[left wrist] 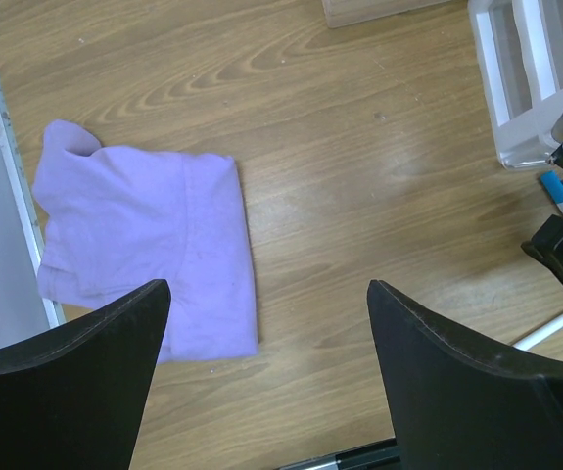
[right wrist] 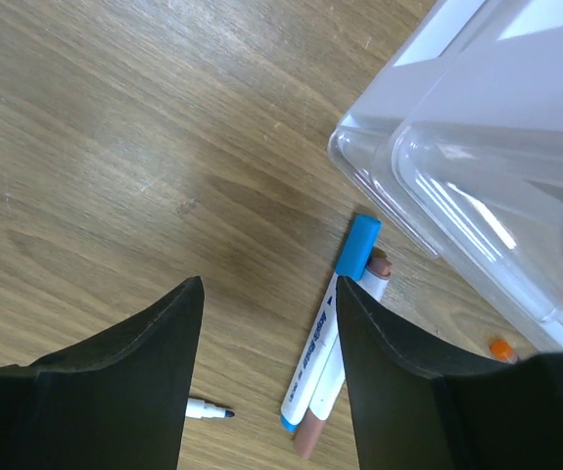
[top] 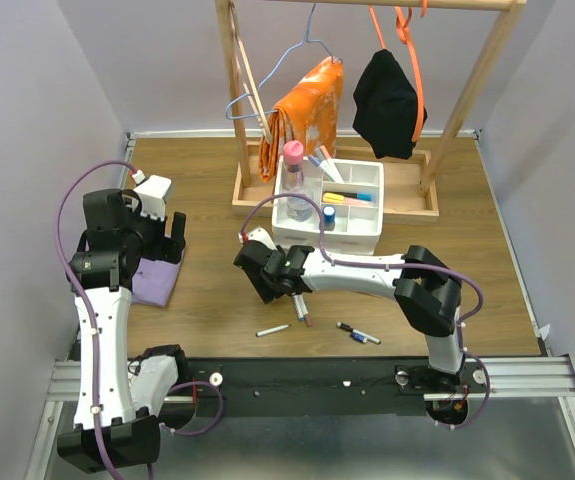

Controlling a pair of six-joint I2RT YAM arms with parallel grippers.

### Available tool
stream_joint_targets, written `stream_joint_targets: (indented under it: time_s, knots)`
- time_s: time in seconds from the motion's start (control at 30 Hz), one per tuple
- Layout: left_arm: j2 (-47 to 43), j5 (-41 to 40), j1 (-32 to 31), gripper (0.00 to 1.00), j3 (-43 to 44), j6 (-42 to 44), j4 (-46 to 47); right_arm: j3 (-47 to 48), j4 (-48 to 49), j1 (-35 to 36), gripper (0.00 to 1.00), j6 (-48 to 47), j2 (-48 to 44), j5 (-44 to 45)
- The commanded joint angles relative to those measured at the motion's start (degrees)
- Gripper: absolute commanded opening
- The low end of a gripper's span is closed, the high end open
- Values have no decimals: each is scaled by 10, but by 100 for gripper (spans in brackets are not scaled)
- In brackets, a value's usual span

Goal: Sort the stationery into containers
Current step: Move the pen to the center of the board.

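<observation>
While my left tool [left wrist: 268, 294] and right tool [right wrist: 271, 286] gape empty, I count two slim markers [right wrist: 315, 352] touching on the wooden bench [right wrist: 115, 147].

The top camera looked down from behind me over the whole counter [top: 207, 290]. Wrist cameras looked closely down past my left end effector [left wrist: 266, 294] and right end effector [right wrist: 271, 289], sharing the tray [left wrist: 506, 117].

Few pens [top: 358, 333] loose nr white divided tray [top: 352, 235] w/ markers [top: 345, 197], pink-capped bottle [top: 293, 152] inside.
</observation>
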Motion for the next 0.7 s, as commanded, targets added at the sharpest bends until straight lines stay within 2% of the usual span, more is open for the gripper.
stream_joint_targets:
  time_s: [0.0,0.1,0.13,0.23,0.47,0.67]
  knots:
    - [-16,-1,-4,91,-8,-5,5,-36,-21,-23,63,35,26,7]
    - [-22,-1,-6,91,-13,-3,4,-43,-18,-23,62,32,22,21]
    - [-23,-1,-6,91,-15,-3,4,-47,-16,-22,58,22,15,23]
    - [-28,2,-6,91,-23,-4,5,-50,-10,-18,53,6,7,38]
    - [-33,8,-15,91,-41,-11,19,-62,7,-4,52,-4,0,45]
    - [-42,0,-30,91,-42,-5,10,-58,14,9,51,-1,16,7]
